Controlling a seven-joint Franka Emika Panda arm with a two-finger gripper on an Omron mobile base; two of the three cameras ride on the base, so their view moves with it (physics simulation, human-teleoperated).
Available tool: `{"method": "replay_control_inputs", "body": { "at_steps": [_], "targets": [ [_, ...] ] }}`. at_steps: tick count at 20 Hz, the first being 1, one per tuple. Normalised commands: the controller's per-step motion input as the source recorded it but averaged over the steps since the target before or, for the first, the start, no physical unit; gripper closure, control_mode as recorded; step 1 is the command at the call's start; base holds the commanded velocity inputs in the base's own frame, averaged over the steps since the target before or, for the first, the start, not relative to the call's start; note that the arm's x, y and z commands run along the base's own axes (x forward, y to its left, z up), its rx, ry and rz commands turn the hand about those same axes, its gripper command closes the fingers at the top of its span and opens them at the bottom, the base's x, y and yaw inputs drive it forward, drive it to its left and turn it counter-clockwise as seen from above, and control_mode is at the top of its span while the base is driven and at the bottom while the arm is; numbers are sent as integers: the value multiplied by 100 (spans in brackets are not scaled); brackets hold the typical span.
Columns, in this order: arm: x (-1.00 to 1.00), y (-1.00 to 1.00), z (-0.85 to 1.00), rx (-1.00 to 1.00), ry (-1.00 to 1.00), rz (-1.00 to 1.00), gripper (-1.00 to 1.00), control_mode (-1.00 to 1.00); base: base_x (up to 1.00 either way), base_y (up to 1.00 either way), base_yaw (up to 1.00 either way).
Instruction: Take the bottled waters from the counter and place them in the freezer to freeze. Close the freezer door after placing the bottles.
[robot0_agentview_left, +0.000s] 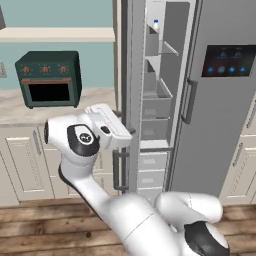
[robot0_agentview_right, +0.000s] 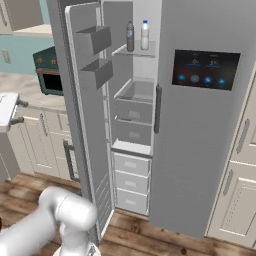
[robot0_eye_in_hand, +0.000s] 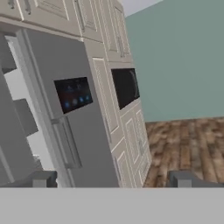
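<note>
I see the toaster oven (robot0_agentview_left: 49, 78) on the counter (robot0_agentview_left: 15, 107) at left. My gripper (robot0_eye_in_hand: 111, 178) is released, fingers spread wide, nothing in them, hanging outside the open freezer door (robot0_agentview_right: 85, 110). Both bottled waters (robot0_agentview_right: 137, 35) stand upright side by side on the top freezer (robot0_agentview_right: 134, 105) shelf, beside the display-panel door (robot0_agentview_right: 200, 115).

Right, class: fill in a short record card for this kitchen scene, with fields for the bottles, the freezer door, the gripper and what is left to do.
Bottles: whitish plastic bottle with blue cap and darker translucent grey bottle, upright side by side on the top shelf of the freezer
Freezer door: tall flat grey freezer door stands open, bins facing inward
Gripper: two-finger gripper open, holding nothing
Left to do: close the door
</note>
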Motion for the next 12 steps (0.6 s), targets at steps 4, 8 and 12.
{"method": "replay_control_inputs", "body": {
  "at_steps": [4,8,12],
  "targets": [
    [74,0,-14,-2,0,-11,-100,-100,0,0,0],
    [88,-1,-21,-3,0,-11,-100,-100,0,0,0],
    [98,-10,-36,0,0,-2,-100,-100,0,0,0]
  ]
}}
